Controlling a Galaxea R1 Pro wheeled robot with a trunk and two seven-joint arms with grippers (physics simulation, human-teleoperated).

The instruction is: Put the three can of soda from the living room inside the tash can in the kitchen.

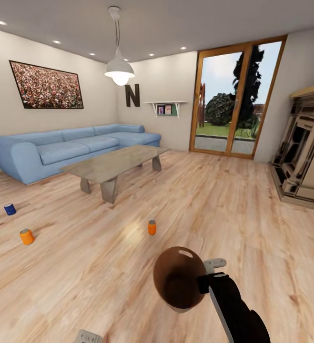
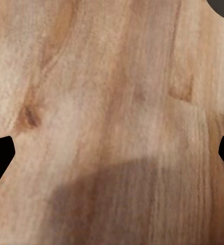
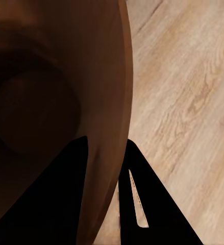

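The robot is in the living room, and the job looks like it has hardly begun. All three soda cans are out on the wood floor (image 1: 252,224) and none is in the bin yet. One orange can (image 1: 152,227) stands closest, at about 11 o'clock from the bin. A second orange can (image 1: 26,236) lies far off at about 9 o'clock, and the blue can (image 1: 10,209) sits just past it, near the blue sofa (image 1: 71,147). The glass table (image 1: 114,164) is well beyond the nearest can. The right gripper (image 3: 109,173) is pinching the rim of the trash can (image 1: 178,278), one finger inside the brown wall and one outside, so the bin hangs in the air low in front of the robot with its shiny brown inside showing. It looks empty, as far as I can see. The left gripper (image 2: 112,153) is spread wide with nothing between its fingers, only bare floor under it. Still left to do, I think: get each can into the bin, then take the bin to the kitchen.
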